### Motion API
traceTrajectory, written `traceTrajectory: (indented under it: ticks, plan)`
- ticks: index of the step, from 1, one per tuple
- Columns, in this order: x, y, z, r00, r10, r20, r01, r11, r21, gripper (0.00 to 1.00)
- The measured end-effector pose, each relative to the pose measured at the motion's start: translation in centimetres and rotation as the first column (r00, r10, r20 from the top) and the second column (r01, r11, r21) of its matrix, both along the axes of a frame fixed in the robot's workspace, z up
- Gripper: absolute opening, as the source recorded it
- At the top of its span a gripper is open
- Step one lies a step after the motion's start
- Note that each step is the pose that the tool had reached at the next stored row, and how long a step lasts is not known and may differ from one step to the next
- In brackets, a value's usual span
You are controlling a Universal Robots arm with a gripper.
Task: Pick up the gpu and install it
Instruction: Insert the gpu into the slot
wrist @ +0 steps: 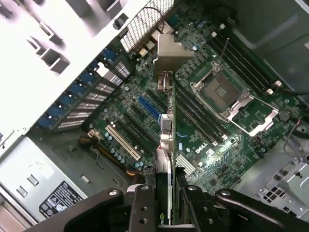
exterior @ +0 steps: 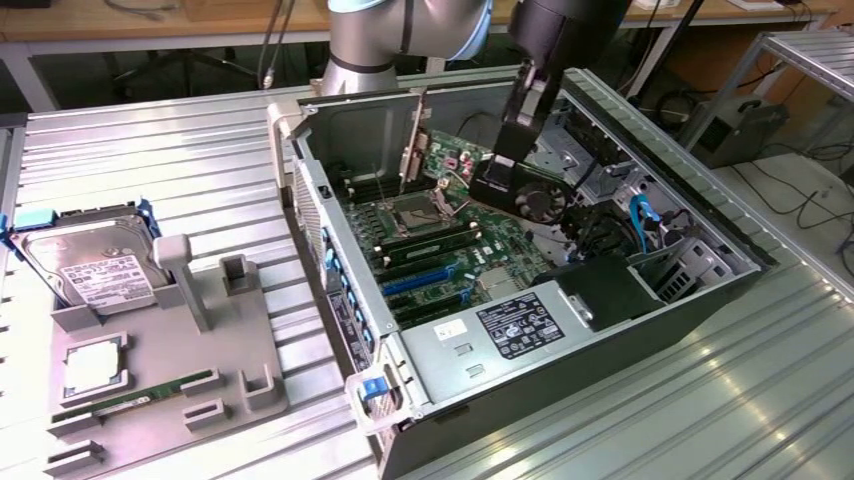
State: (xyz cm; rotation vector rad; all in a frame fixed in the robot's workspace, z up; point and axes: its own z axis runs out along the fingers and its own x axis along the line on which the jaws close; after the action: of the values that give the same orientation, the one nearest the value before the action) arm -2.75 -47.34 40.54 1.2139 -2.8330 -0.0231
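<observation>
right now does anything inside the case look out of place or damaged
Nothing looks damaged or spilled. The gpu is not seated: the gripper holds it edge-on above the motherboard. The cpu socket sits bare, with no cooler over it.

Case point(exterior: 340, 130) lies open above. In the exterior view, the gripper point(exterior: 497, 183) clamping the gpu point(exterior: 537, 203) has bare board point(exterior: 507, 250) at 6 o'clock. Cables point(exterior: 607, 225) crowd 4 o'clock.

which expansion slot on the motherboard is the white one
The long slot closest to the power supply; between it and the gpu lie black slots and one blue slot.
</observation>
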Motion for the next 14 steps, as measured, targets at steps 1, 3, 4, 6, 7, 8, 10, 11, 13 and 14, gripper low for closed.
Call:
traceTrajectory:
  ticks: [1,3,4,6,7,8,10,11,13,14]
  plan:
    - [0.00,0.00,-0.04,0.9998,0.018,0.0000,-0.018,0.9998,0.0000,0.26]
    - [0.00,0.00,-0.15,0.9982,0.060,0.0000,-0.060,0.9982,-0.0001,0.26]
    - [0.00,0.00,-0.20,0.9969,0.079,-0.0001,-0.079,0.9969,-0.0001,0.26]
    - [0.00,0.00,-0.32,0.9935,0.114,-0.0001,-0.114,0.9935,-0.0001,0.26]
    - [0.00,0.00,-0.40,0.9912,0.133,0.0000,-0.133,0.9912,0.0000,0.26]
    - [0.00,0.00,-0.46,0.9886,0.150,0.0000,-0.150,0.9886,-0.0001,0.26]
    - [0.00,0.00,-0.58,0.9824,0.187,0.0000,-0.187,0.9824,-0.0001,0.26]
    - [0.00,0.00,-0.66,0.9775,0.211,0.0000,-0.211,0.9775,0.0000,0.26]
    - [0.00,0.00,-0.82,0.9668,0.256,0.0000,-0.256,0.9668,0.0000,0.26]
    - [0.00,0.00,-0.87,0.9631,0.269,0.0000,-0.269,0.9631,0.0001,0.26]
